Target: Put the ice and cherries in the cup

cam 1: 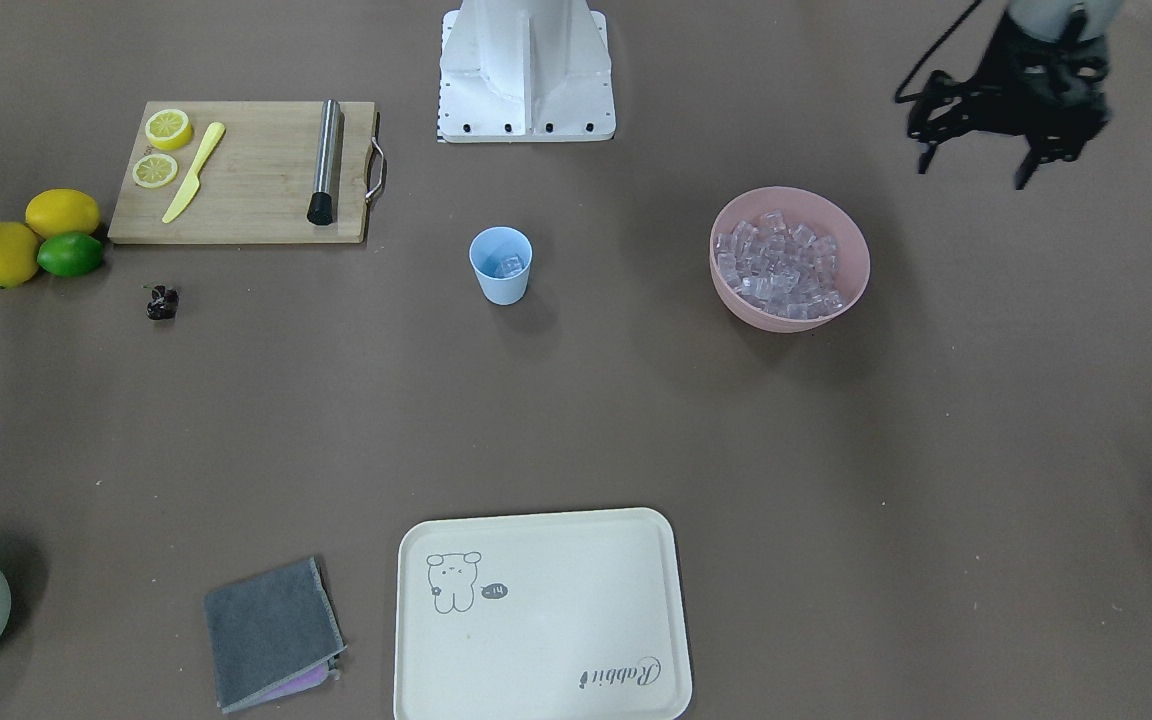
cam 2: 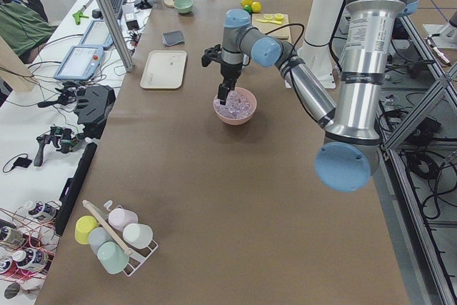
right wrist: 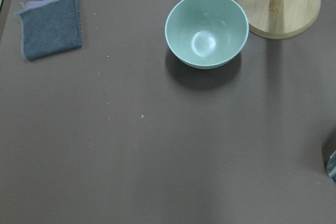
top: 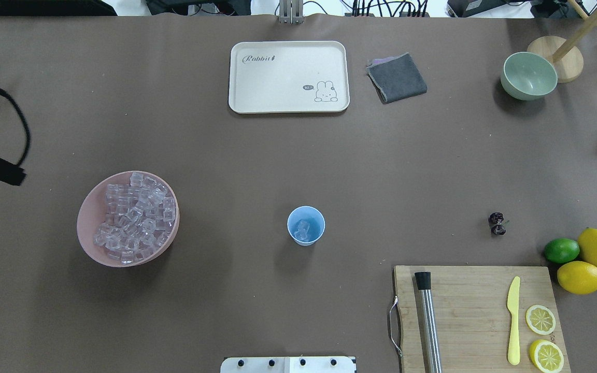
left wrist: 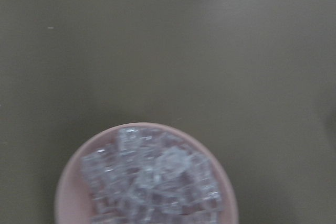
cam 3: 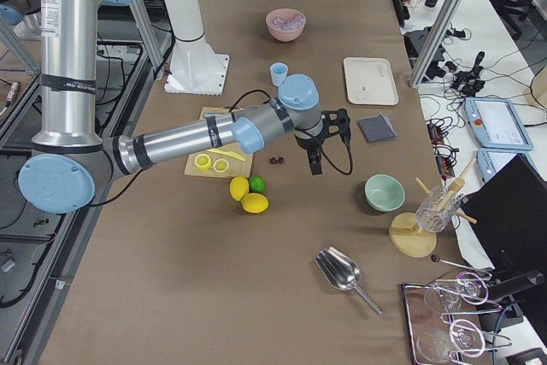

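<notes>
Cup: small light blue plastic tumbler, upright mid-table, holding about 2 clear glassy ice cubes.
Ice supply: heap of like cubes in round pink plastic bowl, well apart from cup.
Cherries: tiny dark maroon wrinkled clump on brown table, near green lime; not yet in cup.
Left gripper: above pink bowl; fingers spread wide open.
Right gripper: above table beside cherries; fingers spread wide open.
Stage: probably ice started, cherries pending.
Risks: slick cubes slipping from fingers or dropping short of narrow rim; light tumbler tipped by a low approach; small clump nudged away or crushed.
</notes>
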Available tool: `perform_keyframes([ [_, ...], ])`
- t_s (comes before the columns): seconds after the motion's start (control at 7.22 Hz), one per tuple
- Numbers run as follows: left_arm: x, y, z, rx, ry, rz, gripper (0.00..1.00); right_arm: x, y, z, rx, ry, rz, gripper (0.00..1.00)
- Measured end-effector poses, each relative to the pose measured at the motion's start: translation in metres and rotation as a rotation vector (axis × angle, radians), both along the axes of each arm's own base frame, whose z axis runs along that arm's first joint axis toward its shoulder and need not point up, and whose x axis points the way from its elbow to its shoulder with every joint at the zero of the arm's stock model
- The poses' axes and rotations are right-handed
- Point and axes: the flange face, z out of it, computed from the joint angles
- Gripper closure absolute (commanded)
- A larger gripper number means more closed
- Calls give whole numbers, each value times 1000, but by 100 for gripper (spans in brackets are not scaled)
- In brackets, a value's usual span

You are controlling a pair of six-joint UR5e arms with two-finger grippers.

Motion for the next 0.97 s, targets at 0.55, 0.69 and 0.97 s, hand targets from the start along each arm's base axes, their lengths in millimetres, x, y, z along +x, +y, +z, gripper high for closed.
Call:
perform_keyframes([
  [0.55, -206, -16, 198, 14, -85, 185, 2, -131, 6, -72, -67, 21, 28, 0],
  [0.69, -226, -1, 225, -36, -52, 167, 2, -148, 18, -70, -88, 46, 7, 0],
  [0.97, -247, 23, 244, -74, 42, 103, 2, -185, 47, -41, -87, 95, -57, 0],
])
